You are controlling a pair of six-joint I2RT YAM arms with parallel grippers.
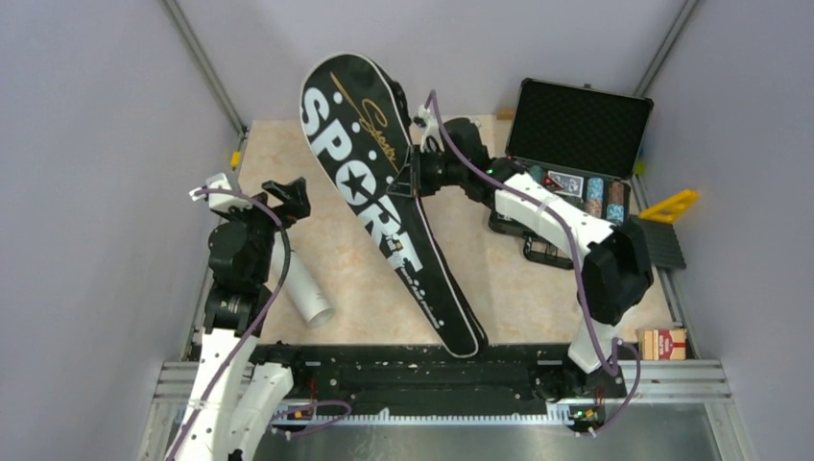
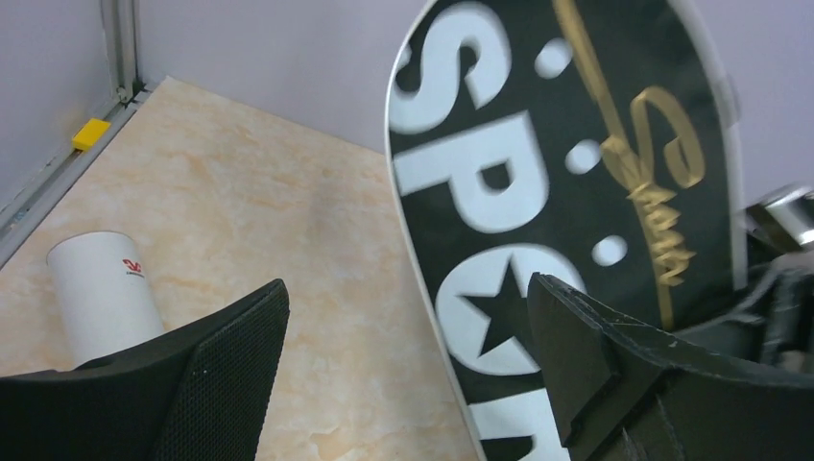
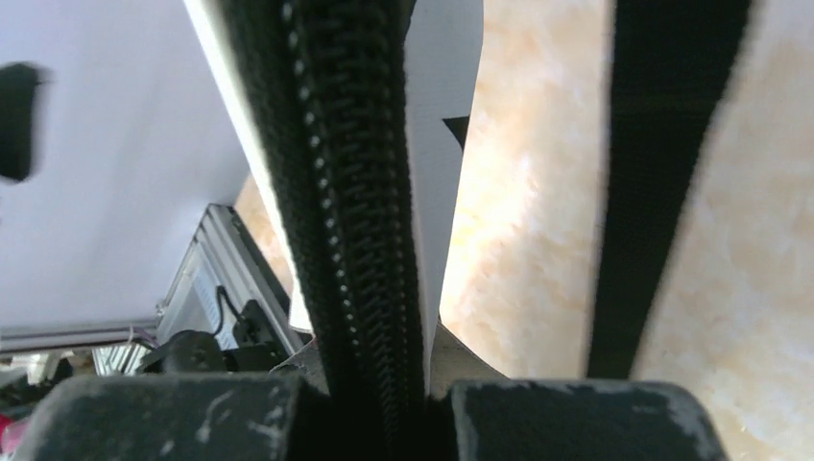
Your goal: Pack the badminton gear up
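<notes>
The long black racket bag (image 1: 379,192) lettered "SPORT" stands tilted, its wide head raised at the back and its narrow end near the front rail. My right gripper (image 1: 411,182) is shut on the bag's right edge; in the right wrist view its jaws pinch the zipper seam (image 3: 370,288). My left gripper (image 1: 278,197) is open and empty, left of the bag (image 2: 566,163). The white tube (image 1: 299,286) lies on the table below the left arm and shows in the left wrist view (image 2: 101,288). No rackets or shuttlecocks are in view.
An open black hard case (image 1: 576,125) with coloured poker chips stands at the back right. A yellow triangle (image 1: 670,206) and a dark mat lie at the right edge. A small red-and-white box (image 1: 662,341) sits by the right arm's base. Grey walls enclose the table.
</notes>
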